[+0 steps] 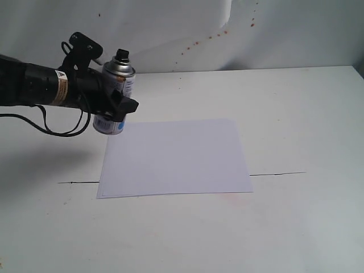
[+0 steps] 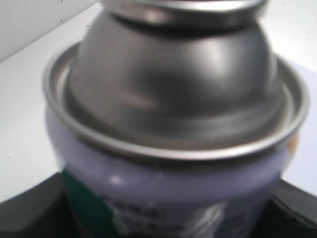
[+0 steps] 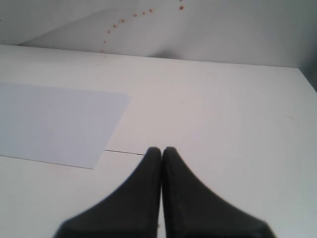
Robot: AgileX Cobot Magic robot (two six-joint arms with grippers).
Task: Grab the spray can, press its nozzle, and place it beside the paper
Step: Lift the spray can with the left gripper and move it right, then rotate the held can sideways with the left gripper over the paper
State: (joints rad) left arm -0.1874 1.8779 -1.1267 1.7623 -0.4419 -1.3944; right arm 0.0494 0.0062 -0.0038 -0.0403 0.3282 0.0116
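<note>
We take the first step as done. The left gripper (image 1: 114,103) is clamped on the spray can (image 1: 116,94) around its labelled middle, and the can hangs clear of the table (image 1: 296,114), roughly upright with a slight lean. It sits just off the far left corner of the paper (image 1: 176,156). In the left wrist view the silver domed shoulder fills the picture, with the dark fingers (image 2: 29,213) pressed against the body on either side.

The press is the open question. The black nozzle (image 1: 121,55) stands free on top of the can and nothing touches it. The right gripper (image 3: 162,151) is empty, its two fingers pinched together, and it hovers over bare table off the sheet's right edge — well apart from the can and out of the exterior view altogether. The sheet looks clean and white, so we see no sign of spray on it. We cannot tell from these views whether the nozzle was ever pushed, but we judge that it is yet to come.

If so, two steps remain. The right arm would have to cross to the can and push down on that small cap, which leaves little room for error. Then the left arm sets the can upright on the table beside the sheet — not on it — and lets go.
</note>
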